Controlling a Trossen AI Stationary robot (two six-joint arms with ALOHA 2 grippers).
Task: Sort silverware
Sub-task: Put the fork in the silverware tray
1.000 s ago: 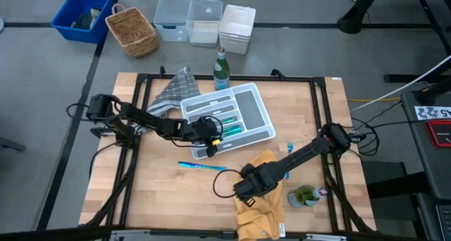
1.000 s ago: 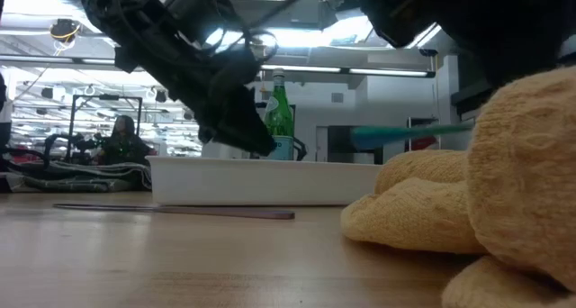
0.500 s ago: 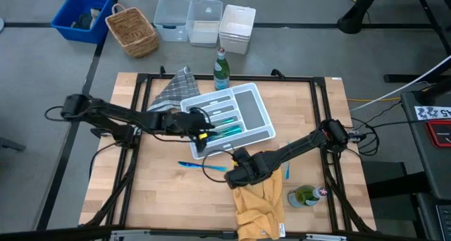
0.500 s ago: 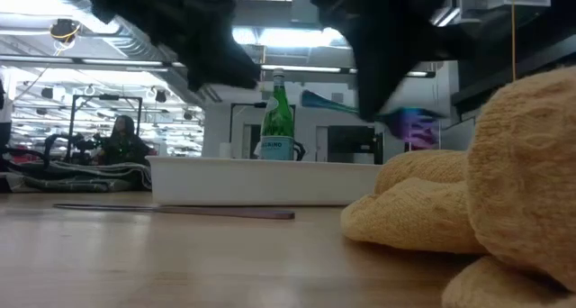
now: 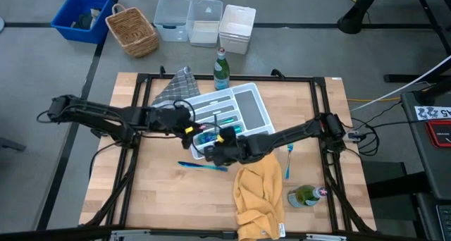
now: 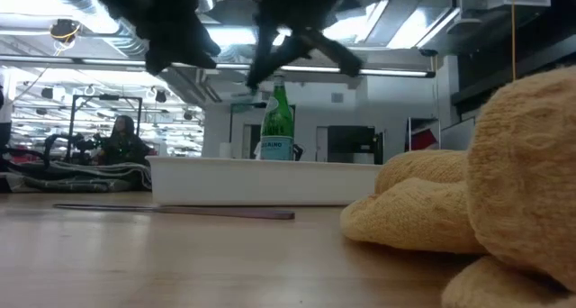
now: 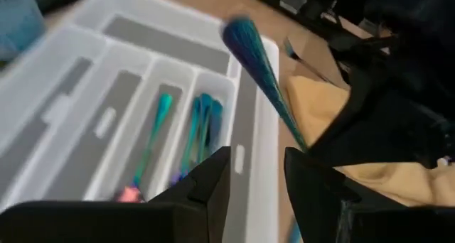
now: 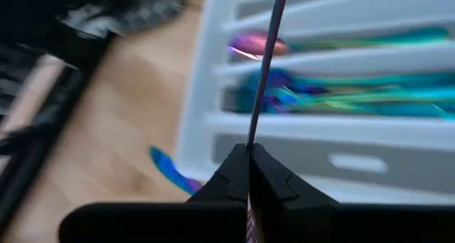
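The white divided tray [image 5: 246, 103] sits mid-table with several teal and iridescent pieces of silverware [image 7: 202, 126] lying in its slots. My right gripper [image 5: 215, 151] hovers at the tray's near left corner, shut on a slim teal piece [image 7: 257, 76]. I cannot tell what kind of piece it is. My left gripper [image 5: 184, 125] is open and empty just left of the tray, its fingertips [image 7: 213, 175] facing the held piece. One blue piece [image 5: 201, 165] lies flat on the table near the tray. Another [image 5: 289, 160] lies beside the yellow cloth [image 5: 259, 195]. My right gripper pinches the teal piece at one end [image 8: 252, 138] between its two fingers. The fingers come from the table's right, slanting down. The piece [image 8: 269, 55] sticks out straight ahead past the fingertips, lifted clear, over the tray's near left end.
A green bottle [image 5: 221, 68] stands behind the tray, with a grey cloth [image 5: 173, 89] to its left. A green object [image 5: 304, 196] sits at the near right. A basket, a blue bin and plastic boxes stand beyond the table's far edge. Bare wood lies at the near left.
My right gripper has moved from over the yellow cloth toward the table's left and far edge, up to the tray's near left corner, carrying the teal piece clear of the table. My left gripper has drawn back from the tray toward the table's left.
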